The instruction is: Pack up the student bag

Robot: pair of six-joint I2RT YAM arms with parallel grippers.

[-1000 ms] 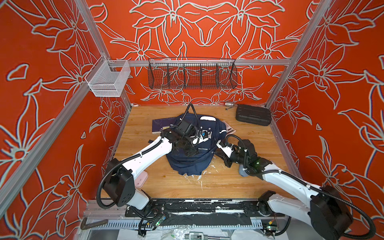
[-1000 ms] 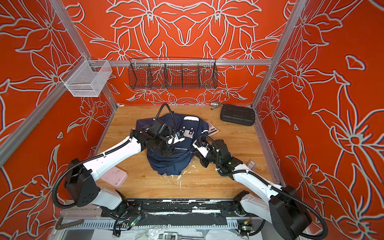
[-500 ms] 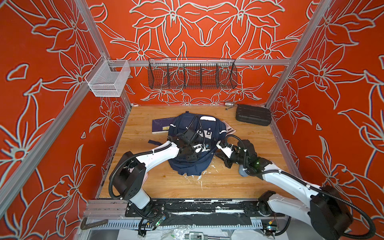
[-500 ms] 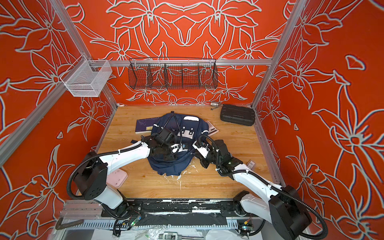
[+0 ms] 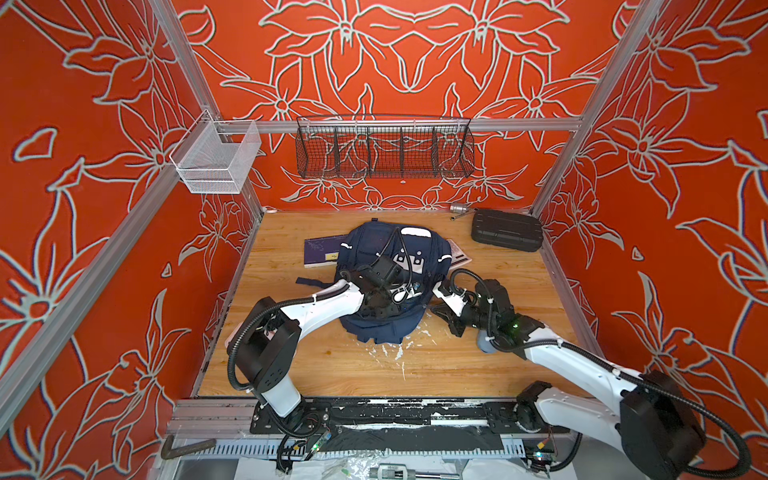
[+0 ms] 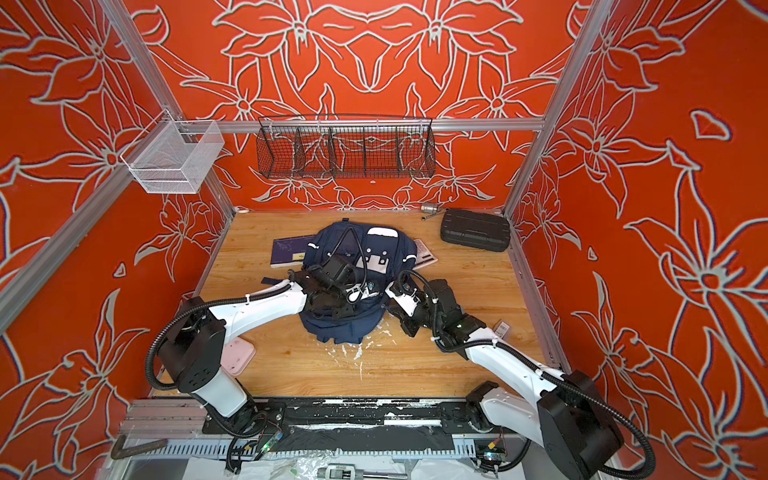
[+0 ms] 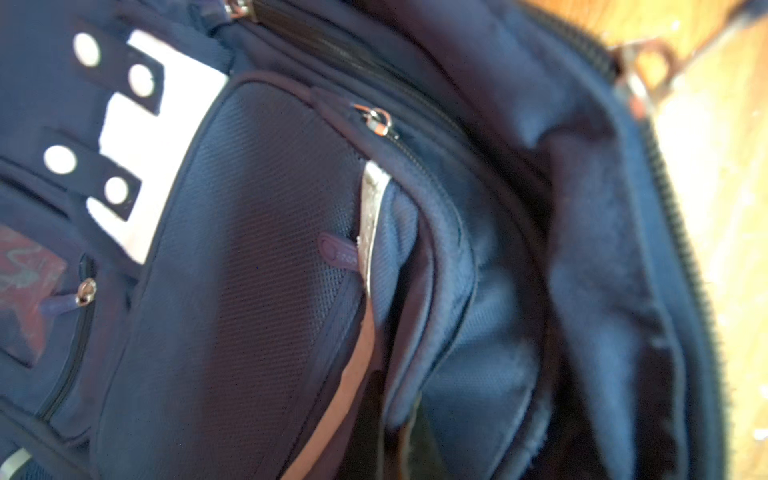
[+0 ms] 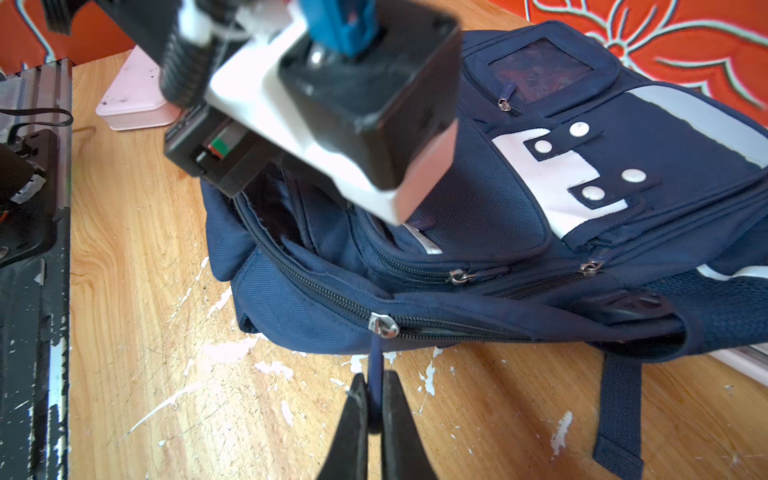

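Observation:
The navy student bag [image 5: 374, 249] [image 6: 353, 243] lies flat mid-table, its main zip partly open at the near end. My left gripper [image 5: 385, 309] [image 6: 333, 308] is pushed down into that opening. In the left wrist view its fingers are dark blurs, shut with a fold of the bag's [image 7: 257, 249] inner rim [image 7: 405, 399] running between them. My right gripper [image 8: 375, 399] [image 5: 435, 309] is low at the bag's near right side. It is shut on the thin navy pull cord [image 8: 376, 365] hanging from the zip slider [image 8: 384, 325].
A purple notebook [image 5: 322, 251] and a pale book [image 5: 459, 257] stick out from under the bag. A black ribbed case [image 5: 507, 230] and a metal tool [image 5: 459, 209] sit back right, and a pink box [image 6: 239, 355] lies near left. Wire baskets [image 5: 384, 151] hang on the back wall.
My left arm has swung lower and nearer, bringing its gripper from over the bag's middle to the open near end, where the jaws have shut. The right gripper has stayed put on the cord.

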